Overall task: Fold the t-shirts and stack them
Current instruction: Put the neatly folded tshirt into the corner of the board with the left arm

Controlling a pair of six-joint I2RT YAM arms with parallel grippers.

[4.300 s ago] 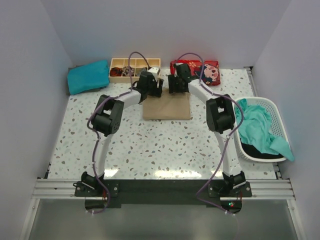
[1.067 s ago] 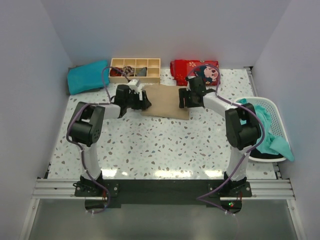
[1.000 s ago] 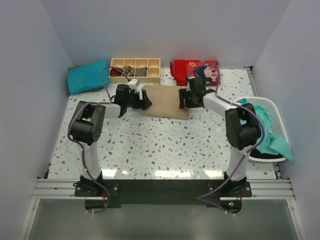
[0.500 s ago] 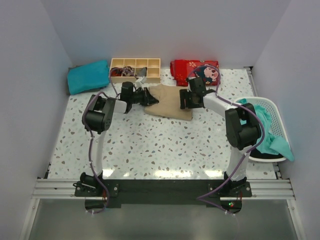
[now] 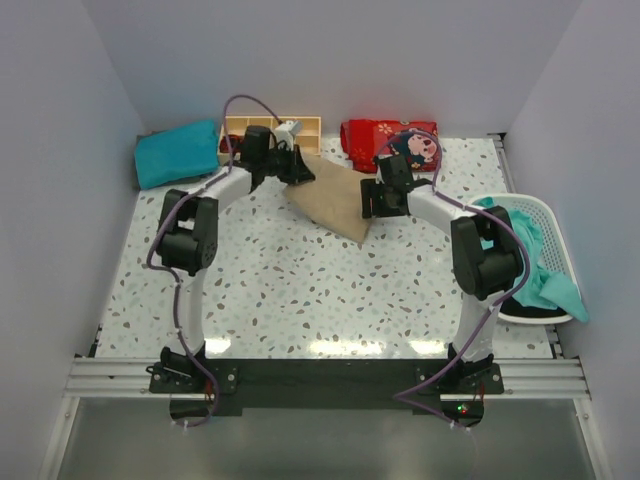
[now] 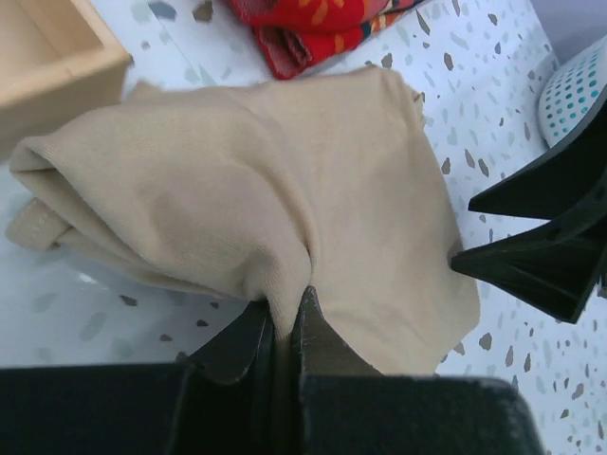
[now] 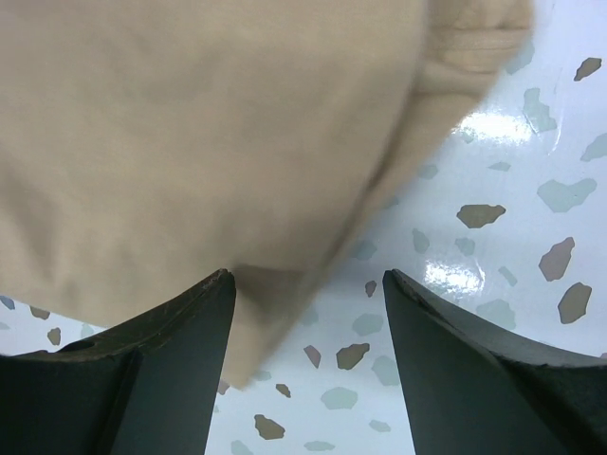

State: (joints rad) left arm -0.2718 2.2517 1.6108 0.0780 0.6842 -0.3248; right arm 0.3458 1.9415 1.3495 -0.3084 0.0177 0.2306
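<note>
The tan t-shirt (image 5: 331, 201) lies folded at the back middle of the table, pulled askew into a diagonal wedge. My left gripper (image 5: 298, 169) is shut on a pinch of its back left edge, and in the left wrist view the cloth (image 6: 237, 180) bunches between the closed fingertips of that gripper (image 6: 287, 308). My right gripper (image 5: 372, 200) stands open at the shirt's right edge. In the right wrist view that gripper (image 7: 308, 280) straddles the edge of the tan cloth (image 7: 190, 123), holding nothing. One teal t-shirt (image 5: 175, 152) lies folded at the back left. Another teal t-shirt (image 5: 522, 255) is heaped in the basket.
A wooden compartment box (image 5: 306, 127) stands at the back, just behind the left gripper. A red patterned cloth (image 5: 392, 134) lies to its right. The white basket (image 5: 548, 212) sits at the table's right edge. Walls close in the left, back and right.
The left gripper has shut on the tan shirt's left edge and pulled it back towards the wooden box, skewing the shirt. The right gripper has stayed open and moved towards the front right.
</note>
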